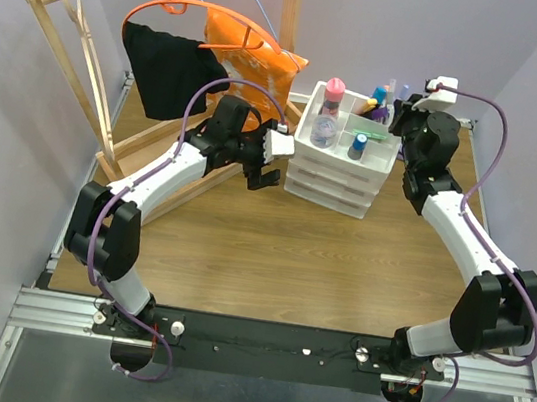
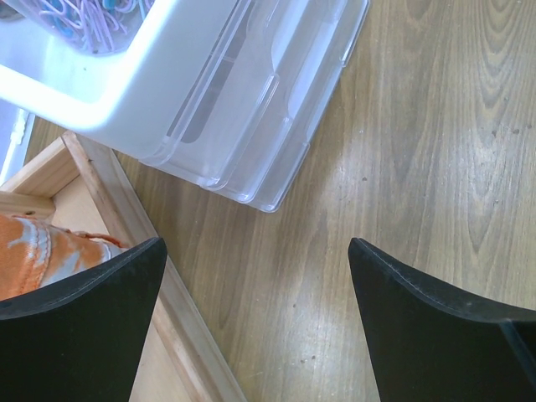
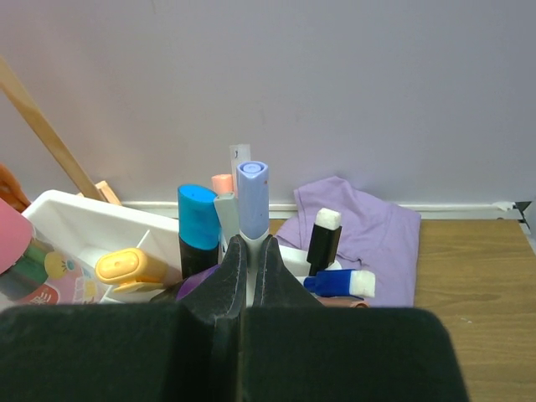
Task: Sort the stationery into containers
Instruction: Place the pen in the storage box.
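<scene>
a robot lab cell: plain lilac walls [image 1: 3,151] enclose a wooden table [image 1: 289,265] on aluminium rails [image 1: 60,309].

No word, number or brand can be read anywhere. The pink-capped bottle [image 3: 35,279], just left of the right gripper's [image 3: 249,243] jaws, which are closed on a lilac-capped pen [image 3: 252,197], wears a bright picture label whose print is too small to make out. The orange garment [image 1: 248,51], hanging beyond the left gripper's [image 1: 262,180] spread jaws, carries white printing, too blurred to make out.
</scene>
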